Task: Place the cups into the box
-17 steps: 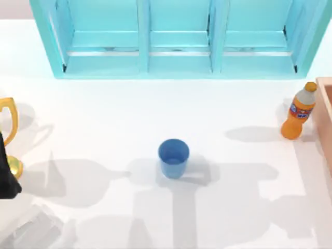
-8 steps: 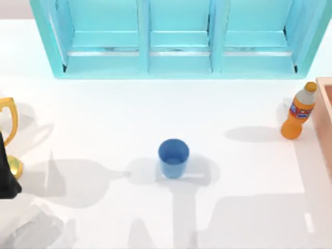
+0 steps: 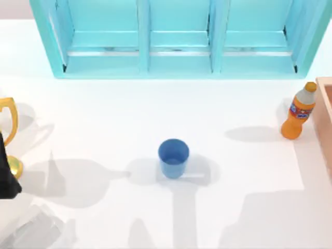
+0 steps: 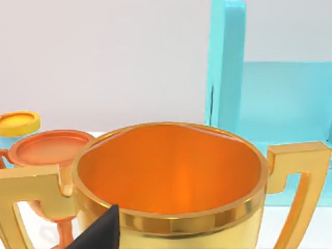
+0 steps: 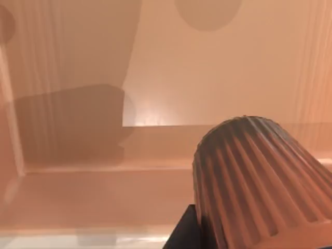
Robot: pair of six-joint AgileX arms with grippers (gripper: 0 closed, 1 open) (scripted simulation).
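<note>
The plain blue cup [image 3: 173,157] stands upright in the middle of the table, with no gripper near it. Only the left wall of the tan box [image 3: 325,119] reaches into the top view, at the right edge. In the right wrist view my right gripper [image 5: 207,228] hangs over the inside of the box [image 5: 155,78], shut on the dark brown ribbed cup [image 5: 259,181]. One dark finger [image 5: 182,233] lies against the cup's side. My left arm [image 3: 5,179] is parked at the table's left edge.
An orange soda bottle [image 3: 299,110] stands just left of the box. A turquoise shelf cabinet [image 3: 176,36] spans the back. A gold trophy [image 3: 8,132] stands by the left arm, close in front of its wrist camera [image 4: 166,176], with a smaller copper trophy [image 4: 49,150] behind.
The arm shadow on the table's front right has slid to the right, toward the box. The blue cup and the left arm have not moved.
</note>
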